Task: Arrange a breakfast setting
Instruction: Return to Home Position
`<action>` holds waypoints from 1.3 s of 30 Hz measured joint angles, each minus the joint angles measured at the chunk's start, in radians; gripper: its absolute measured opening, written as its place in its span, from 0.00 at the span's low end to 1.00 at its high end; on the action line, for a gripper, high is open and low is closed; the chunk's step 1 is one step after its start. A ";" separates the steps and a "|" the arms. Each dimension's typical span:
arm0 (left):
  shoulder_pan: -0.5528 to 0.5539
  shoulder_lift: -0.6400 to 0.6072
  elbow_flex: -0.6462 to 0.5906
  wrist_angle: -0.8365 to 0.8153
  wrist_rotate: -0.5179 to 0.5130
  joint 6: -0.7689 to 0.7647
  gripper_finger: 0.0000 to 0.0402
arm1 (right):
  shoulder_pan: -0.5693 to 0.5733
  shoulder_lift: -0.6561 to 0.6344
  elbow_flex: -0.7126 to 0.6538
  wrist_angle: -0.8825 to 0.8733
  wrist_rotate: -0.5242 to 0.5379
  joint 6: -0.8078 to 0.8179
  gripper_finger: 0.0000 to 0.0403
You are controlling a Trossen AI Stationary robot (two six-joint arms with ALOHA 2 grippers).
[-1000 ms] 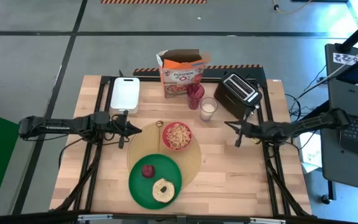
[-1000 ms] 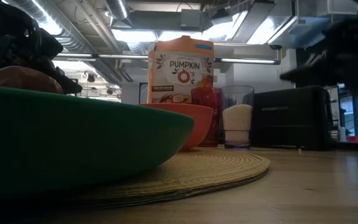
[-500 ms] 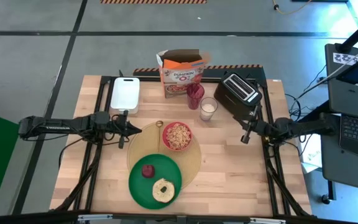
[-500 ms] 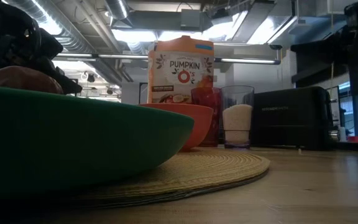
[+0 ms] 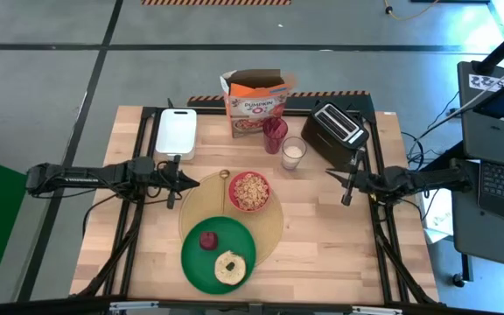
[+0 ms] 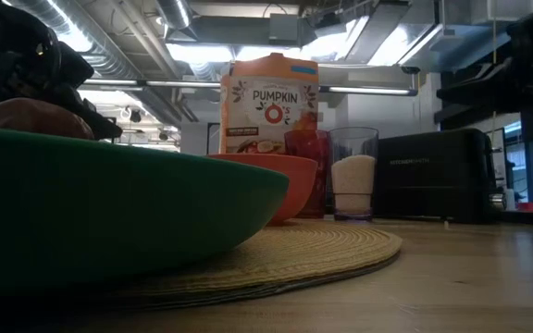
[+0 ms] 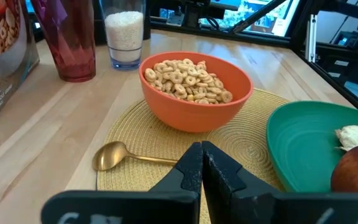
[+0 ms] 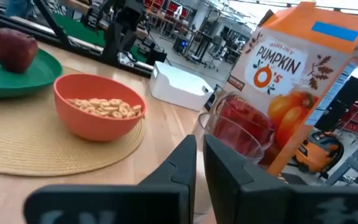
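My left gripper (image 5: 191, 182), centre-left, and right gripper (image 5: 347, 194), centre-right below the toaster (image 5: 339, 131), both have jaws pressed together, empty. The setting sits mid-frame on the placemat (image 5: 274, 229), so I should pull back level and outward, clearing spoon (image 5: 224, 175) and glass (image 5: 293, 152).

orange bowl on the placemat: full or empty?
Full. The orange bowl holds ring cereal heaped almost to its rim; the high view and both wrist views agree.

I log the wooden table (image 5: 322, 254) bearing the placemat (image 5: 269, 229) centrally. Back edge: white plastic bin, cereal box (image 5: 254, 109), red tumbler (image 5: 275, 133), glass (image 5: 294, 151), toaster (image 5: 339, 129).
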 joint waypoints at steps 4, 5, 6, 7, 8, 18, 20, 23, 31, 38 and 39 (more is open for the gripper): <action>0.000 0.000 0.000 0.012 0.001 -0.004 0.00 | 0.000 0.000 0.000 0.003 -0.001 0.000 0.09; 0.000 0.000 0.000 0.014 0.001 -0.004 0.00 | 0.000 -0.001 0.000 0.003 0.000 0.000 0.09; 0.000 0.000 0.000 0.013 0.001 -0.004 0.00 | 0.000 -0.001 0.000 0.003 0.000 0.000 0.09; 0.000 0.000 0.000 0.013 0.001 -0.004 0.00 | 0.000 0.000 0.000 0.003 0.000 0.000 0.09; 0.000 0.000 0.000 0.013 0.001 -0.004 0.00 | 0.000 0.000 0.000 0.003 0.000 0.001 0.09; 0.000 0.000 0.000 0.013 0.000 -0.006 0.00 | 0.000 -0.001 0.000 0.004 -0.001 0.001 0.09; 0.000 0.000 0.000 0.013 0.000 -0.006 0.00 | 0.000 -0.001 0.000 0.004 -0.001 0.001 0.09; 0.000 0.000 0.000 0.013 0.000 -0.006 0.00 | 0.000 -0.001 0.000 0.004 -0.001 0.001 0.09; 0.000 0.000 0.000 0.014 0.000 -0.006 0.00 | 0.000 -0.001 0.000 0.004 -0.001 0.001 0.09; 0.000 0.000 0.000 0.014 0.000 -0.006 0.00 | 0.000 -0.001 0.000 0.004 -0.001 0.001 0.09; 0.000 0.000 0.000 0.014 0.000 -0.006 0.00 | 0.000 -0.001 0.000 0.004 -0.001 0.001 0.09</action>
